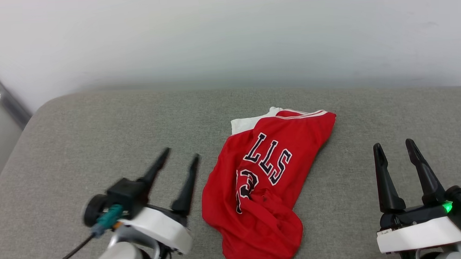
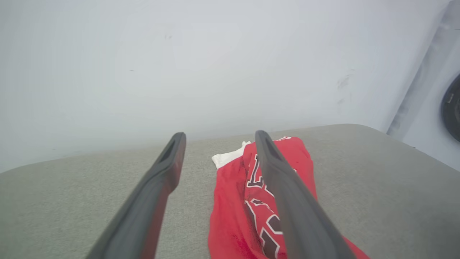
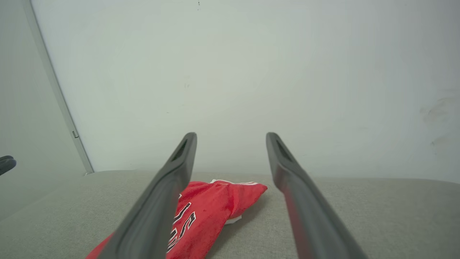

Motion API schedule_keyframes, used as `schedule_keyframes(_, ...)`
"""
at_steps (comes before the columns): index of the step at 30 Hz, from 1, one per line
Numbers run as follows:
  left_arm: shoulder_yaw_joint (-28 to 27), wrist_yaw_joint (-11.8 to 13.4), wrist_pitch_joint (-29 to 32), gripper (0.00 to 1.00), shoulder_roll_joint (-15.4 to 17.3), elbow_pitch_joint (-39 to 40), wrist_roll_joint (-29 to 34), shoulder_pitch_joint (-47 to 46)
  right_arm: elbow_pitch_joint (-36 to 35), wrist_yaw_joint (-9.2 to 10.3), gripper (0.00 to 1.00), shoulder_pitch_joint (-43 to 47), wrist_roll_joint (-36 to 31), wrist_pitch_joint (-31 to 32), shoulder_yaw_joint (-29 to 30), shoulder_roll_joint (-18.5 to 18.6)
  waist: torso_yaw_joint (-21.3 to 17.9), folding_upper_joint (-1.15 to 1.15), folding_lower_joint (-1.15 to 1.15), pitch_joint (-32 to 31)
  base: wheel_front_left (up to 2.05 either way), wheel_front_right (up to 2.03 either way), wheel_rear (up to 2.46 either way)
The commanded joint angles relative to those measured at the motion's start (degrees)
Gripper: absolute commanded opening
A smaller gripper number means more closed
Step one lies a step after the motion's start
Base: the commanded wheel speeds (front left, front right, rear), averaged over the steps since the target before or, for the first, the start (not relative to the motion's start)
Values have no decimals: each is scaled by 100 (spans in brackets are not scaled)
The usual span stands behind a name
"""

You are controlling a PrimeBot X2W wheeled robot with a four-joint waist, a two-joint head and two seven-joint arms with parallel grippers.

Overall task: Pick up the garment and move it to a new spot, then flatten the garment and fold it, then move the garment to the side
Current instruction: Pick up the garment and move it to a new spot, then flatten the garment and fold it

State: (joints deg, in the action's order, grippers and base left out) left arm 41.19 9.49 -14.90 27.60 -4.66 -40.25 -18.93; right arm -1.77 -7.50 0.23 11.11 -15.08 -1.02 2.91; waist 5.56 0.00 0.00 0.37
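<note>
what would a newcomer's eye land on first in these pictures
The bright red garment stands out at once: it lies crumpled in the middle of the grey padded surface, its black, white-edged lettering facing up and a white sleeve poking out at the far end. On either side of it the left gripper and the right gripper stand open, neither touching the cloth.

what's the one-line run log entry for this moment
garment: crumpled on grey cushion, unheld | left gripper: open, beside garment | right gripper: open, apart from garment
</note>
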Motion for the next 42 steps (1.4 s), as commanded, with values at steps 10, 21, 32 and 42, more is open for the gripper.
schedule_keyframes(10,-1649,8,-30,100,-345,530,1136,1458,-190,2,100,119,-112,-14,-20,-4,8,0,0,24,0,0,0)
schedule_keyframes(21,-2069,-484,-31,100,-729,204,1464,1585,-292,2,100,47,-124,-14,-169,-4,-163,0,0,60,0,0,0)
schedule_keyframes(32,-2060,-1096,1210,100,-251,159,1159,204,-439,2,100,-302,-90,-14,-343,-5,-843,0,0,811,0,0,0)
schedule_keyframes(42,-1603,-1653,4531,100,331,-450,269,-2590,-552,2,100,-742,32,-14,-377,-6,-1412,0,0,1980,0,0,0)
